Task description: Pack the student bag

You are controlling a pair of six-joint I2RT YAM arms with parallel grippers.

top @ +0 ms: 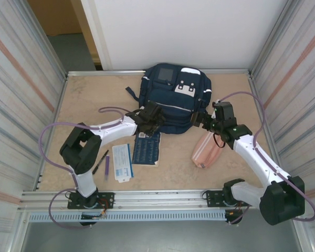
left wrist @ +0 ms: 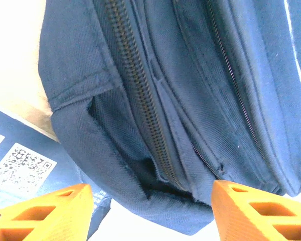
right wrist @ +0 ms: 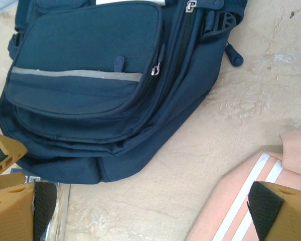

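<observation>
Backpack, large, navy-blue fabric, white reflective patches, grey square patch: the student bag [top: 170, 100]. It lies flat on the beige table [top: 84, 105] at the middle of the far edge. Zips look closed.

Pincers: left gripper [left wrist: 150, 201] is at the bag's near-left corner, orange fingers apart with the fabric corner between them. Whether they pinch it cannot be told. The right gripper [right wrist: 150, 211] is at the bag's near-right corner, jaws wide apart, holding nothing.

Loose stock, all outside the bag:
- navy booklet with a QR code [top: 147, 148], touching the bag's near edge
- white-and-blue card [top: 122, 163], beside the booklet
- black pen [top: 100, 161] and purple pen [top: 107, 161], toward the near-left corner
- pink pouch with white stripes [top: 206, 149], just right of the booklet's row

Step judged in hand: securing and opening the bag; nothing is packed. The next move calls for one pincer to steady the fabric while the other finds a zip pull.
</observation>
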